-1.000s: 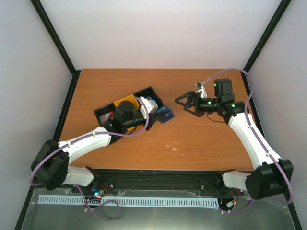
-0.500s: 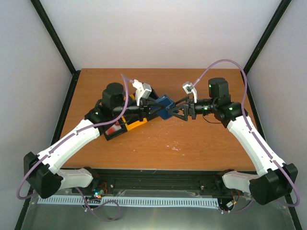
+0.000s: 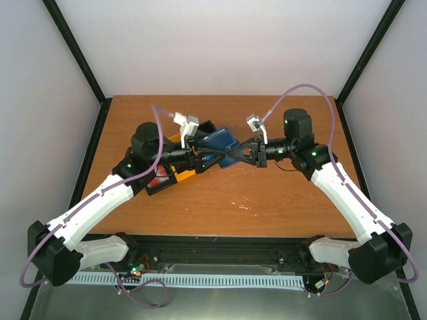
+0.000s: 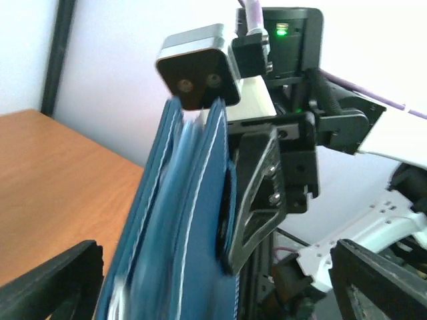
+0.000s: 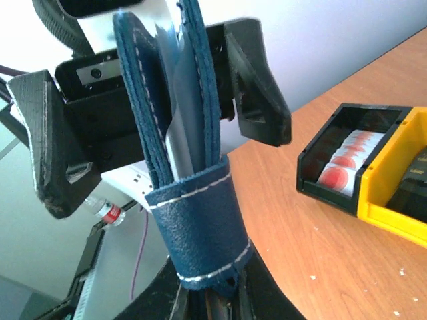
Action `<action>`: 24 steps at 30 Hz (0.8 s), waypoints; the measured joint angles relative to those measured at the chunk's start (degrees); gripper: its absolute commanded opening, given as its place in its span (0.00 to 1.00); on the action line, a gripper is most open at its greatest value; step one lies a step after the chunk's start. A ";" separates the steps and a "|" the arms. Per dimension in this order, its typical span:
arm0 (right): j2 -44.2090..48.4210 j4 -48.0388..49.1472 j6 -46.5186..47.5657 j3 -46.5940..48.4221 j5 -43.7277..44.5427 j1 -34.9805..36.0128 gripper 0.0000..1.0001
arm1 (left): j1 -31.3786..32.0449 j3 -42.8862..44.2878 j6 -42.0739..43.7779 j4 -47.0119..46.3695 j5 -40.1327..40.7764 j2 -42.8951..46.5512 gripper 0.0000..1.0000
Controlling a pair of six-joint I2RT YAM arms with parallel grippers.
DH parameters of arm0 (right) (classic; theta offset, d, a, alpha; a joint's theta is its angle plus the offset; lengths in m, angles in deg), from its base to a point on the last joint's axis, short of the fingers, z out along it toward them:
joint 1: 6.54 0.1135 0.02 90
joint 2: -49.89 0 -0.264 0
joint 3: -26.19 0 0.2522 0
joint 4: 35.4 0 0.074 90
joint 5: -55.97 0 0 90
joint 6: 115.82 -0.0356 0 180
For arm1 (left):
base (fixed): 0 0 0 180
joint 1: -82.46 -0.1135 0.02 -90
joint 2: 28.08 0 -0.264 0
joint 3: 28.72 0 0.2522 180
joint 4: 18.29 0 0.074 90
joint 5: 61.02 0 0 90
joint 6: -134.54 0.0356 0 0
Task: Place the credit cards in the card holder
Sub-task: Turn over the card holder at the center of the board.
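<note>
Left gripper (image 3: 208, 159), card holder (image 3: 221, 141), right gripper (image 3: 237, 152) aligned

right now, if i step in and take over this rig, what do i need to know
Left gripper: fingers open, spread either side of the card holder.
Right gripper: fingers shut on the card holder's tab end, holding it off the table between the two arms.
Credit cards: in the black end section of the bin; neither gripper holds one.
Done: card holder is up and in the right grip. No red card shows inside it.
Left to do: all the cards. The free left arm looks best placed to fetch them from the bin and slide them into the pockets.
</note>
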State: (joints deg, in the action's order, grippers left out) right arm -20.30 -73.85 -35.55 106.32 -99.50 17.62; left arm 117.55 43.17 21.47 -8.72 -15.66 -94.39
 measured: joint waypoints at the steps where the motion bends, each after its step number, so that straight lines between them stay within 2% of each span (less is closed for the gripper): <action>1: 0.66 3.15 -2.97 -1.09 0.59 0.00 0.03 | 0.00 -1.40 -1.55 -1.68 1.20 0.98 1.00; 4: 2.32 13.49 -12.87 -4.46 2.16 0.00 0.03 | 0.00 -5.77 -6.99 -6.97 5.81 3.80 0.99; 6: 2.62 20.20 -19.89 -6.05 3.34 0.00 0.03 | 0.00 -8.26 -11.19 -10.58 8.68 5.07 0.94; 11: 2.58 29.53 -31.43 -7.43 4.42 0.24 0.03 | 0.00 -9.33 -21.35 -17.55 10.58 3.56 0.63; 12: 2.58 30.73 -32.96 -7.52 4.44 0.35 0.03 | 0.00 -9.33 -22.88 -18.93 10.45 2.86 0.60; 14: 2.58 32.59 -35.60 -7.74 4.44 0.59 0.03 | 0.00 -9.35 -25.75 -21.09 10.12 1.64 0.45; 15: 2.58 33.53 -36.74 -7.96 4.42 0.70 0.03 | 0.00 -9.40 -26.88 -21.97 9.94 1.20 0.42; 17: 2.58 35.04 -38.45 -8.68 4.33 0.92 0.03 | 0.00 -9.77 -28.68 -23.43 9.86 0.87 0.30; 22: 2.43 36.11 -40.81 -10.82 3.69 1.33 0.04 | 0.00 -10.93 -31.04 -25.97 9.51 0.87 0.11; 23: 2.40 35.98 -40.79 -10.95 3.74 1.36 0.10 | 0.00 -11.21 -31.23 -26.12 9.40 0.81 0.07; 24: 2.40 35.43 -40.68 -10.97 3.87 1.36 0.23 | 0.00 -11.41 -31.36 -26.27 9.27 0.66 0.03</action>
State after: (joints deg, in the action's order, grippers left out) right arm -17.90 -38.42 -76.23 95.35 -95.63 18.98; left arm 117.55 31.76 -9.90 -34.99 -6.39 -93.73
